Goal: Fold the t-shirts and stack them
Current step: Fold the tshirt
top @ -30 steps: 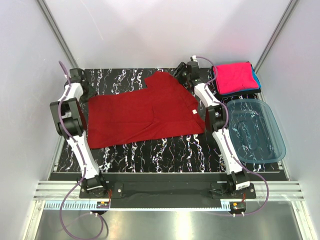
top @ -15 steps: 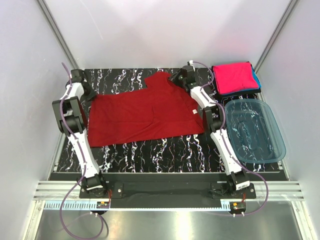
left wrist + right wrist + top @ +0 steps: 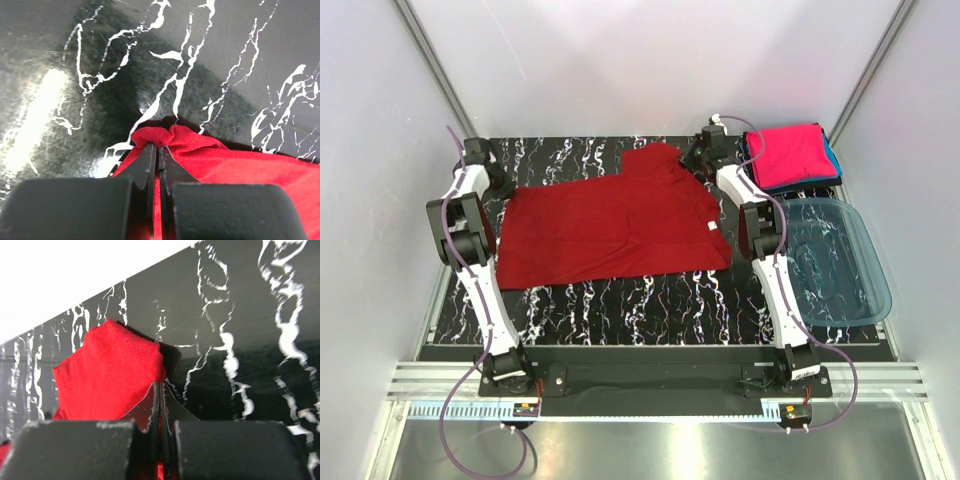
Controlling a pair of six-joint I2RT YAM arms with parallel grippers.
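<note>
Red tee pinched at both far ends.
Left gripper and right gripper are clamped on it; long axis is stretched between them.

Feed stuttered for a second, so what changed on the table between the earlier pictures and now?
The right claw, shut on the far sleeve of the dark red t-shirt, swung left, then dragged that sleeve right toward the folded stack. The left claw, shut on the shirt's far left corner, shifted only slightly. The folded stack and blue tub stayed put.
</note>
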